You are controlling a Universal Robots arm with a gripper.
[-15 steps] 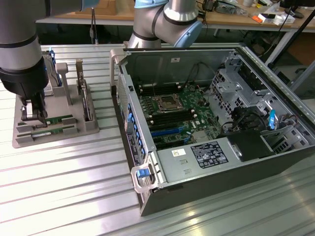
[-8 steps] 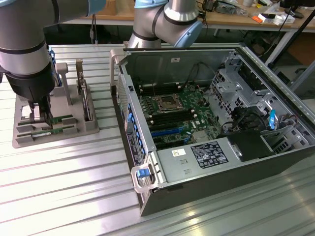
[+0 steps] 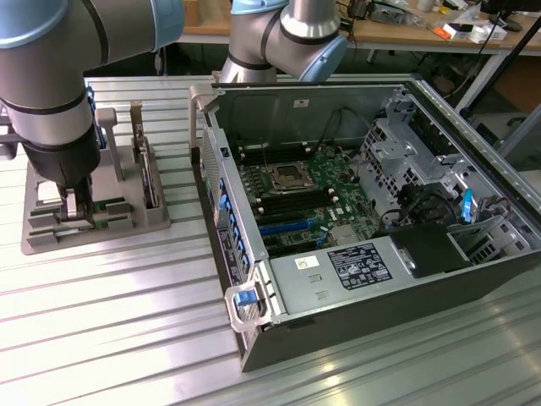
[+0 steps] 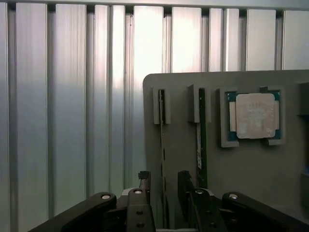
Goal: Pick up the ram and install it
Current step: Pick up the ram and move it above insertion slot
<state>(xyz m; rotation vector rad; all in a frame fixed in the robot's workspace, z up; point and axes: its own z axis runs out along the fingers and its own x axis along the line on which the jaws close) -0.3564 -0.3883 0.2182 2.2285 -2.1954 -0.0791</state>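
Grey plastic holder [image 4: 251,179] sits on the ribbed aluminium table [image 4: 72,121], to the exterior view's left of the open computer case [image 3: 406,326]. I see the gripper [image 4: 163,175] low over the holder, its fingers [image 4: 143,176] spread, one on each side of the ram [image 4: 162,140], which stands on edge in its slot. A second stick [image 4: 201,135] stands just beside it, and the silver CPU [image 4: 254,115] lies on that stick's far side.
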